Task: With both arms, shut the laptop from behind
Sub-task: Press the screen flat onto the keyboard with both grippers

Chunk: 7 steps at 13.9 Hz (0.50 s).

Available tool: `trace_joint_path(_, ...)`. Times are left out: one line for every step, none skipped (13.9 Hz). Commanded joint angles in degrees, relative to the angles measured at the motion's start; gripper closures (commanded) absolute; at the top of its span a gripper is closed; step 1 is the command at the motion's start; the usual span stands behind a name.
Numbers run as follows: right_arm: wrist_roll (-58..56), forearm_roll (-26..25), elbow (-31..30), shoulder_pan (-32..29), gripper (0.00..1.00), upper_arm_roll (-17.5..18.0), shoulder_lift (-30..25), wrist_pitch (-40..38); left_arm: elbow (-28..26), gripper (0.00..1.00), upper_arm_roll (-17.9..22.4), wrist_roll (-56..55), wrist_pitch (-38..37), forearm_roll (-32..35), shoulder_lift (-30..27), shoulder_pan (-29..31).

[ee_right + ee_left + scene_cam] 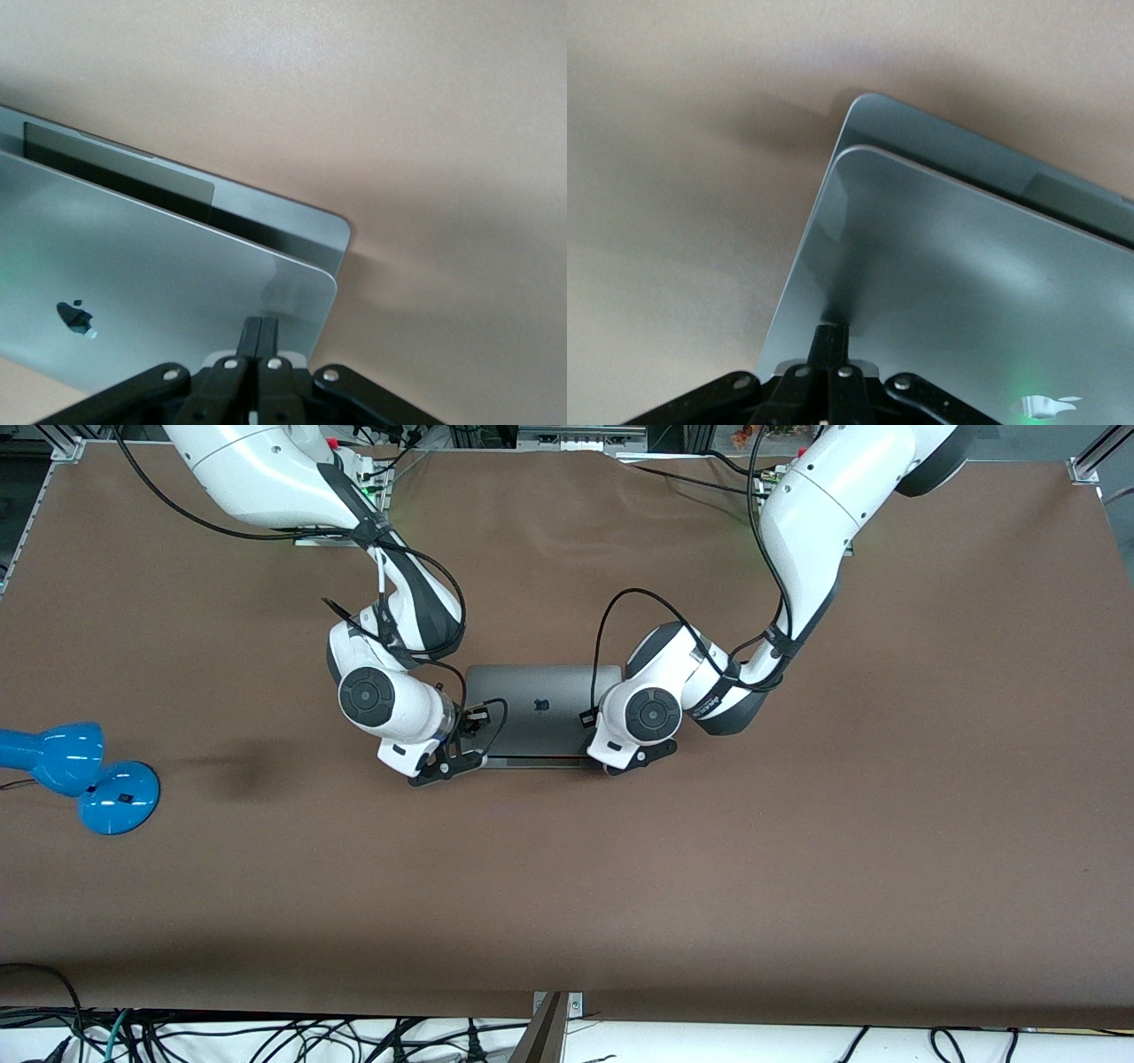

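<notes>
The space-grey laptop (540,704) lies in the middle of the table, its lid with the dark apple logo lowered almost onto its base, a narrow gap still showing. My left gripper (640,757) is shut, and its tips rest on the lid's corner toward the left arm's end. In the left wrist view the shut gripper (833,332) touches the lid (966,283). My right gripper (447,766) is shut, on the lid's corner toward the right arm's end. In the right wrist view it (260,326) presses the lid (151,274), with the base edge (292,217) showing under it.
A blue desk lamp (80,771) lies at the table edge toward the right arm's end. The brown table surface (567,886) spreads around the laptop. Cables hang along the table's edge nearest the front camera.
</notes>
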Motion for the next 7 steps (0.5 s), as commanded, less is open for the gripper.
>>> trace_joint_path(-2.9, -0.6, 1.6, 0.0, 1.00, -0.4, 1.5, 0.5, 2.2, 1.00, 0.8, -0.5, 0.4, 2.0, 1.8, -1.1)
trace_joint_path(-2.9, -0.6, 1.6, 0.0, 1.00, -0.4, 1.5, 0.5, 2.7, 1.00, 0.9, -0.5, 0.4, 2.0, 2.0, -1.1)
trace_joint_path(-3.0, -0.7, 1.5, 0.1, 1.00, -0.5, 1.7, 0.8, 2.9, 1.00, 0.9, -0.5, 0.4, 2.0, 2.4, -1.1)
trace_joint_path(-3.2, -0.7, 1.6, 0.0, 1.00, -0.7, 2.2, 1.4, 3.0, 1.00, 0.9, -0.4, 0.4, 2.0, 2.6, -1.1)
trace_joint_path(-4.0, -0.7, 1.6, 0.1, 1.00, -1.0, 2.4, 1.9, 3.0, 1.00, 1.0, -0.4, 0.4, 2.0, 2.6, -1.1)
trace_joint_path(-5.2, -0.7, 1.6, 0.0, 1.00, -1.0, 2.9, 2.5, 3.0, 1.00, 1.3, -0.4, 0.4, 2.0, 2.8, -1.2)
trace_joint_path(-6.4, -0.7, 1.5, -0.1, 1.00, -1.0, 3.3, 3.3, 3.1, 1.00, 1.6, -0.4, 0.5, 2.0, 3.0, -1.6)
